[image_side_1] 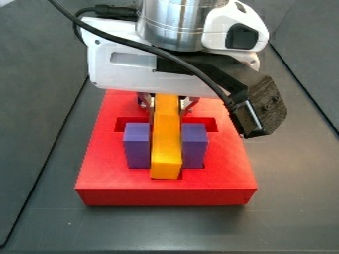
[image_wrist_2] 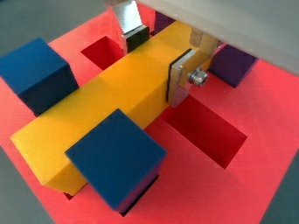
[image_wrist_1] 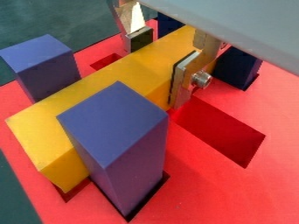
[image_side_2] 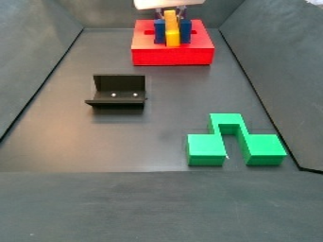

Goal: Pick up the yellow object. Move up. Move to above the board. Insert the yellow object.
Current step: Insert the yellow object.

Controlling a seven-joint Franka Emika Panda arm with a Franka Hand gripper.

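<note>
The gripper (image_wrist_1: 163,63) is low over the board (image_side_1: 119,189), fingers (image_wrist_1: 186,79) clamped on the bar (image_wrist_1: 87,114), which lies between the posts (image_wrist_1: 117,144). A tilt on release could jam it against the posts, since little side room remains; above is open.

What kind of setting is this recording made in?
Most likely a robot test enclosure: a dark floor with raised walls, holding only the fixture, a green block, and the board, where the gripper holds the yellow object.
</note>
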